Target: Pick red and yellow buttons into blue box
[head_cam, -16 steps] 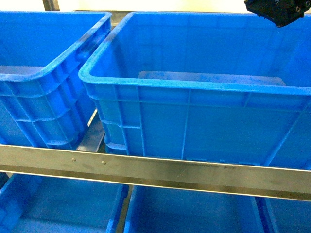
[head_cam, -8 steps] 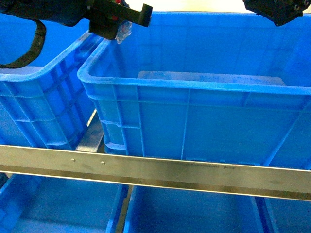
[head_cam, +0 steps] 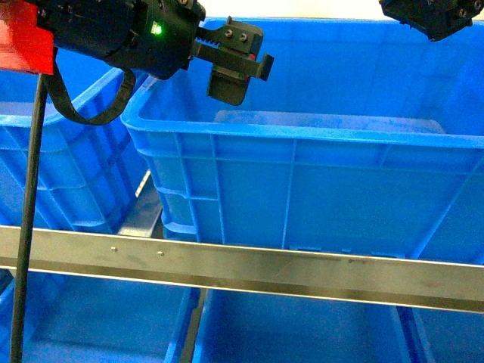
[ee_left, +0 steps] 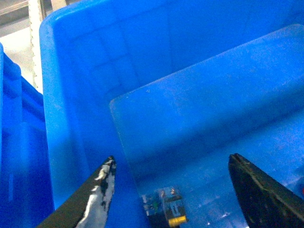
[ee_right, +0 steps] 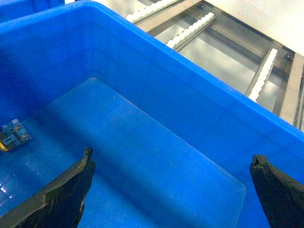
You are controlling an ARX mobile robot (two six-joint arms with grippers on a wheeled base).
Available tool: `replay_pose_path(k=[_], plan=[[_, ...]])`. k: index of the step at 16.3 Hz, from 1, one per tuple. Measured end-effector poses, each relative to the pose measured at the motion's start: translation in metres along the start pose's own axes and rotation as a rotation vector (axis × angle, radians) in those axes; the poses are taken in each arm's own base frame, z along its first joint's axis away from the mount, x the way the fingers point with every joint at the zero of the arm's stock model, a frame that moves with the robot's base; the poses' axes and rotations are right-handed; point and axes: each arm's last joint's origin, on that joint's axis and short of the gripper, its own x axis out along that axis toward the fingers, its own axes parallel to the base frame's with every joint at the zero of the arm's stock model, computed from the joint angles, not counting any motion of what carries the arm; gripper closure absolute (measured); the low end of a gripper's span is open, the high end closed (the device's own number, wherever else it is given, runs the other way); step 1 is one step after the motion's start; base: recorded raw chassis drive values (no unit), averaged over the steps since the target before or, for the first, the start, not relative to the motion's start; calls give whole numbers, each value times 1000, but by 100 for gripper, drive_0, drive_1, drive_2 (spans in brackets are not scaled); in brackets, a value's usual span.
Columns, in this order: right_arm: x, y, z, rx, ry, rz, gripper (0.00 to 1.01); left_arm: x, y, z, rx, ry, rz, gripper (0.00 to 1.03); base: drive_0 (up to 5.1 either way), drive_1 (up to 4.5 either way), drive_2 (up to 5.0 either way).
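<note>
The blue box (head_cam: 302, 132) is a large open crate on the shelf. On its floor, near the left wall, lies a push button (ee_left: 164, 209) with a clear blocky base, a black body and a yellow end; its base also shows in the right wrist view (ee_right: 12, 135). My left gripper (head_cam: 242, 72) (ee_left: 171, 159) hangs open over the box's left rim, above that button and apart from it. My right gripper (ee_right: 173, 156) is open and empty above the box's far right part (head_cam: 432, 21). The red button just shows at the right edge of the left wrist view.
A second blue crate (head_cam: 68, 113) stands close on the left. A metal shelf rail (head_cam: 242, 265) crosses the front, with more blue bins (head_cam: 98, 325) below it. Beyond the box runs a roller conveyor (ee_right: 190, 31). A black cable (head_cam: 26, 227) hangs from my left arm.
My left arm has come in from the upper left to over the box's left rim. Half a second ago it carried a clear-based thing; now its jaws are open and empty. The right gripper has stayed put.
</note>
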Motion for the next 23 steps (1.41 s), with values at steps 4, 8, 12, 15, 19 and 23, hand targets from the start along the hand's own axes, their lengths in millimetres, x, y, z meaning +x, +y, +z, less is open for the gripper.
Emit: replay_pose_path(k=[4,8,12,15,19,23], plan=[[0,0,0,0,0,0,3,0,0,0,0,0,0,19,0,0,0],[0,0,0,0,0,0,3,0,0,0,0,0,0,3,0,0,0],[-11,4,-8,131,-141,-291,21,-12,5,-7,-120,-213,239,21,0,0,0],[-60,11,-55,309,-207,-443,54,-71,35,-52,-244,-334,404,54,0,0,0],[-101,34,-98,339,-188,-414,99,-121,35,-98,-253,-307,364,98,0,0,0],[-134,48,-124,342,-187,-402,99,-159,36,-122,-258,-317,366,101,0,0,0]])
